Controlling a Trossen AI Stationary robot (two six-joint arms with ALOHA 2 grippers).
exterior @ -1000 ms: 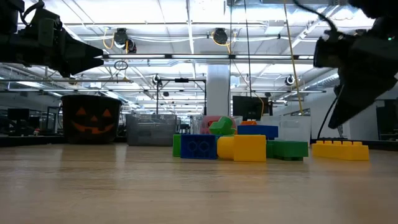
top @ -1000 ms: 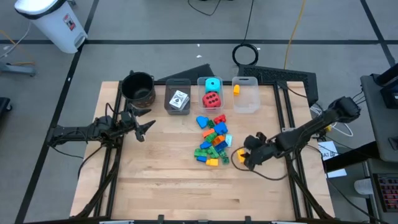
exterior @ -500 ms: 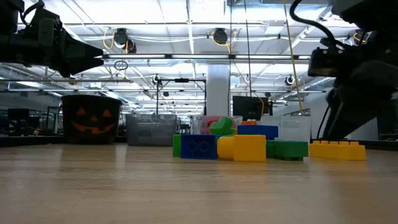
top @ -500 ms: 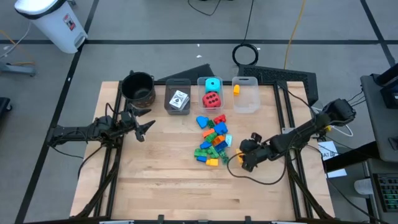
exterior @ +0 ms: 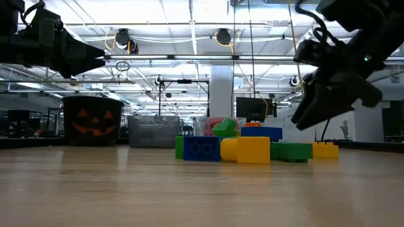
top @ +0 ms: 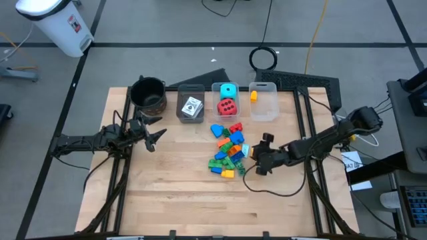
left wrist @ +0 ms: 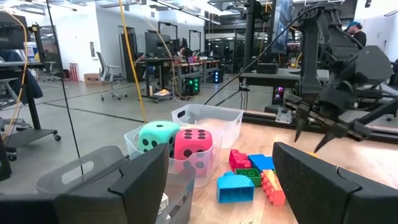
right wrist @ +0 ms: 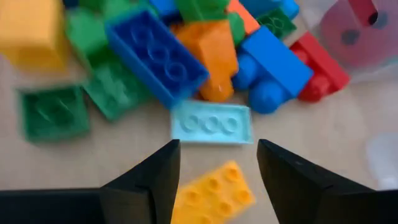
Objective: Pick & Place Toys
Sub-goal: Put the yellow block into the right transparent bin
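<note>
Lining the far edge of the table [top: 173, 200] are four containers in a row. At the left end stands a black round pot [top: 148, 93] with an orange pumpkin face on its side; its contents cannot be made out. Next comes a grey bin [top: 191, 103] holding small white square cards [top: 192, 107]. Beside it, a clear bin [top: 227, 100] holds a cyan dotted cube [top: 229, 90] at the far end and a red dotted cube [top: 227, 107] at the near end, touching each other. The last clear bin [top: 263, 101] holds a single orange brick [top: 253, 96] in its far left corner.

Just in front of the bins, a pile of bricks [top: 228, 149] in blue, green, orange, yellow and red lies loose on the wood. A pale cyan flat brick [right wrist: 211, 123] sits at the pile's edge, with a yellow brick [right wrist: 214, 190] just beside it.

The right gripper [top: 256, 159] hangs at the pile's right edge, right over that yellow brick, its fingers [right wrist: 146, 180] spread apart and empty. The left gripper [top: 159, 137] waits near the pot, well apart from the pile, its fingers parted and holding nothing.
</note>
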